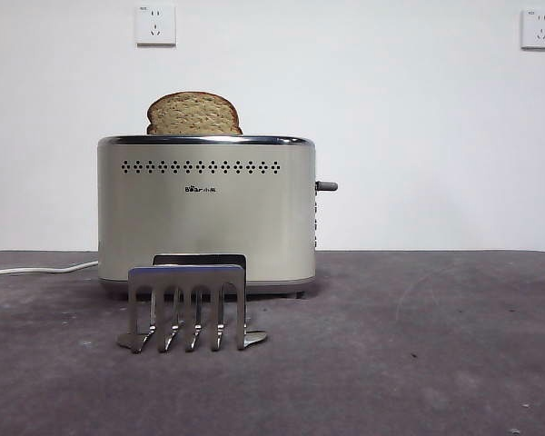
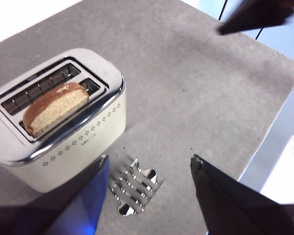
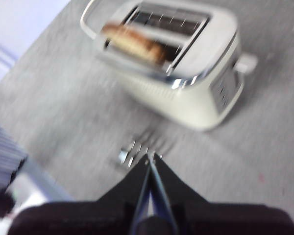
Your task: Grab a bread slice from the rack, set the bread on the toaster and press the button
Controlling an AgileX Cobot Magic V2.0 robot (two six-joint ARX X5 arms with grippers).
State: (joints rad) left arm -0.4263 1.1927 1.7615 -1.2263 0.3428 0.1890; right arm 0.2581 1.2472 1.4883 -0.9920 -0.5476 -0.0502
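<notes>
The slice of bread (image 1: 194, 114) stands in the toaster (image 1: 205, 209), the rack (image 1: 189, 304) empty, so pressing the button (image 1: 326, 186) remains. The left gripper (image 2: 149, 169) hangs spread wide above; the right gripper (image 3: 151, 157), blurred, seems pinched together, and likely must descend onto the button.

Slice of bread (image 1: 193, 114): tan, speckled, dark crust; upright in one toaster slot, domed top protruding.
Toaster (image 1: 205, 213): cream, chrome-rimmed, two slots.
Button (image 1: 327, 186): dark knob projecting from narrow side.
Rack (image 1: 189, 302): steel, five prongs, empty, just before the toaster.
</notes>
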